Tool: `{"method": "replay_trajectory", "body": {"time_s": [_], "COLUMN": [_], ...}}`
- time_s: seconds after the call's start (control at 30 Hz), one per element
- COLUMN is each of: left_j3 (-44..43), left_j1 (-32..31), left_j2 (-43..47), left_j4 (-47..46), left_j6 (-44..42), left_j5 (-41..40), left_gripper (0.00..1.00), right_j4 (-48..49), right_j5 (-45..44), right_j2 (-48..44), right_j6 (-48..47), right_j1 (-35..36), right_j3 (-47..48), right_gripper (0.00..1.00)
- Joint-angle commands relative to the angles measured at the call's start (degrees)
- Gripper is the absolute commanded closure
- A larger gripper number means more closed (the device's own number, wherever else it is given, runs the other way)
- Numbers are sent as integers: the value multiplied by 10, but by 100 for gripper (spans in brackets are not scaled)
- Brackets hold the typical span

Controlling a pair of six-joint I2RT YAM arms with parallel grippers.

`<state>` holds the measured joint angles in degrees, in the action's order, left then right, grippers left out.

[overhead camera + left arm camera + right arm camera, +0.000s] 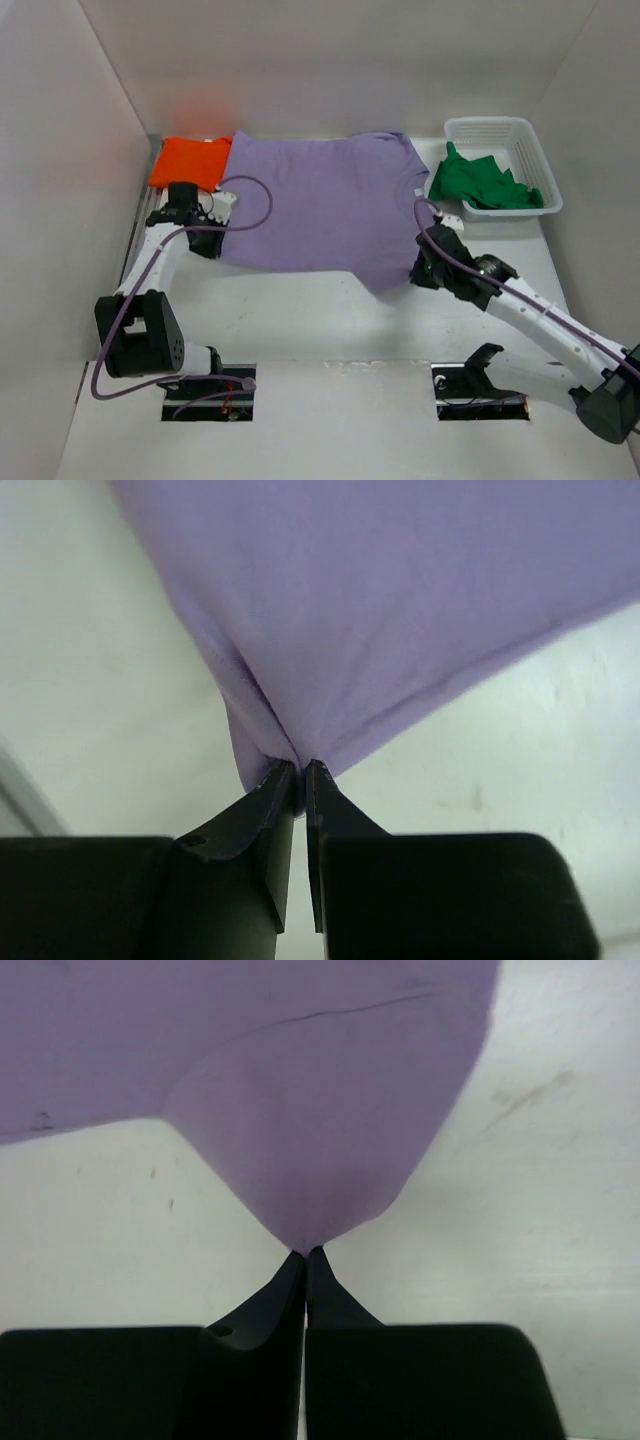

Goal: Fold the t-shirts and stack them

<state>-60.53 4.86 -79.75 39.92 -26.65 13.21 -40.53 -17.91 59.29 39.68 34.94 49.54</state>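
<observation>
From above, the lavender t-shirt (320, 205) lies spread wide across the middle of the white table (300, 330), its neck opening on the right edge. The orange t-shirt (190, 160) sits folded in the far left corner, touching the lavender one's far left edge. The green t-shirt (480, 183) is bunched in the white lattice basket (533, 150) at the far right, and part of it hangs out over the basket's left wall. The left gripper (212, 243) is at the lavender shirt's near left corner and the right gripper (415, 270) is at its near right sleeve; from up here I cannot make out how the jaws stand

The left wrist camera shows it plainly: the two black fingertips (280, 785) are pressed together on a pinch of lavender cloth, which gathers into folds at the tips and fans out away from them over the pale tabletop

On the right wrist camera, the black fingertips (290, 1275) are likewise squeezed together, nipping the very point of a lavender corner, and the fabric widens smoothly from there above the table
</observation>
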Motion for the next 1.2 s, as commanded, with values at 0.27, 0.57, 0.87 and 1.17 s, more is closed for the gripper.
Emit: {"method": "replay_trajectory", "body": {"time_s": [0.27, 0.57, 0.87, 1.17], "left_j3": [80, -23, -171, -270], "left_j1": [7, 8, 20, 14], "left_j2": [48, -3, -172, -262], "left_j4": [129, 47, 16, 21], "left_j6": [-50, 1, 70, 75], "left_j5": [-15, -8, -6, -33], "left_gripper": [93, 90, 90, 90], "right_j4": [5, 112, 191, 191], "right_j5": [10, 68, 86, 108], "right_j2": [-22, 63, 271, 418], "right_j6": [128, -74, -192, -247], "right_j1": [85, -88, -190, -207], "right_j3": [-46, 49, 197, 325], "right_gripper": [100, 100, 100, 100]}}
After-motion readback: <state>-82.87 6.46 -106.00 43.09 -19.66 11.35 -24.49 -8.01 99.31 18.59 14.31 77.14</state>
